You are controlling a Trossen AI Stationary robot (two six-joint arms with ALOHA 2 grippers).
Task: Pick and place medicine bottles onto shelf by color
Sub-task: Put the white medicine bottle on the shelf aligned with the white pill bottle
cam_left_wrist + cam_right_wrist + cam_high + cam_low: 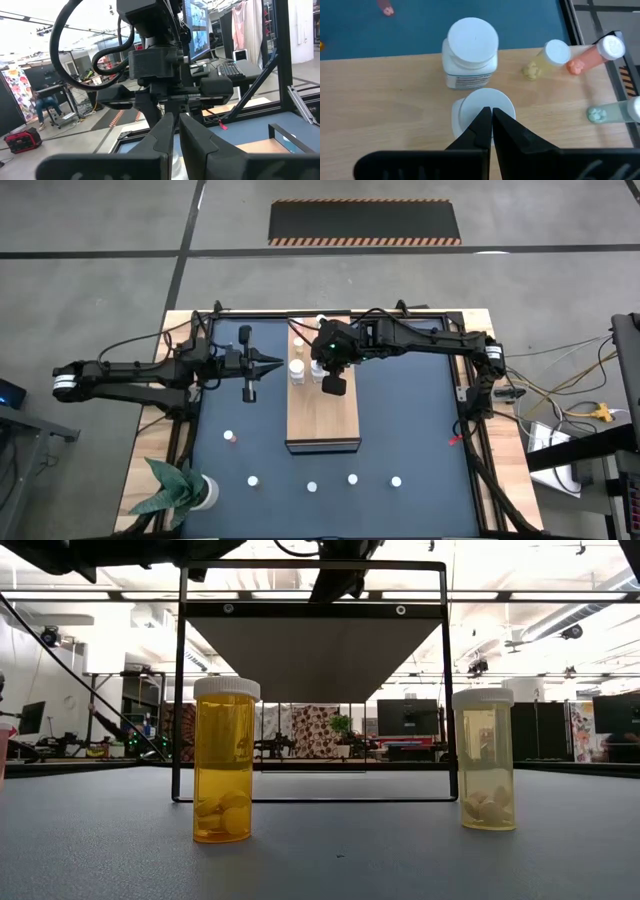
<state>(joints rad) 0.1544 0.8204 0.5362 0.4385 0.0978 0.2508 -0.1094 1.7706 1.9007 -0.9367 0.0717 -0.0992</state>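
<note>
The shelf [322, 420], a light wooden board on a black frame [181, 690], stands mid-table. At its far end stand several medicine bottles: a white one [471, 50], a second white one [482, 105], a yellowish one [547, 59], a pink-orange one [592, 55] and a greenish one [615, 112]. My right gripper [491, 117] [334, 386] hangs shut over the second white bottle's cap. More bottles [311, 487] stand on the mat near the front edge, among them an amber one [224, 760] and a pale yellow one [486, 760]. My left gripper [278, 362] [175, 131] is shut and waits left of the shelf. My right gripper points slanting down from the table's right side, its shut fingertips over the white cap [470, 107] of the bottle that stands on the shelf. I cannot tell whether they touch the cap. Nothing is between the fingers.
A potted green plant [178, 492] stands at the near left corner. A small reddish bottle with a white cap [229, 436] stands on the mat left of the shelf. A red scrap [453, 442] lies by the mat's right edge. The wooden table rim [500, 440] surrounds the mat.
</note>
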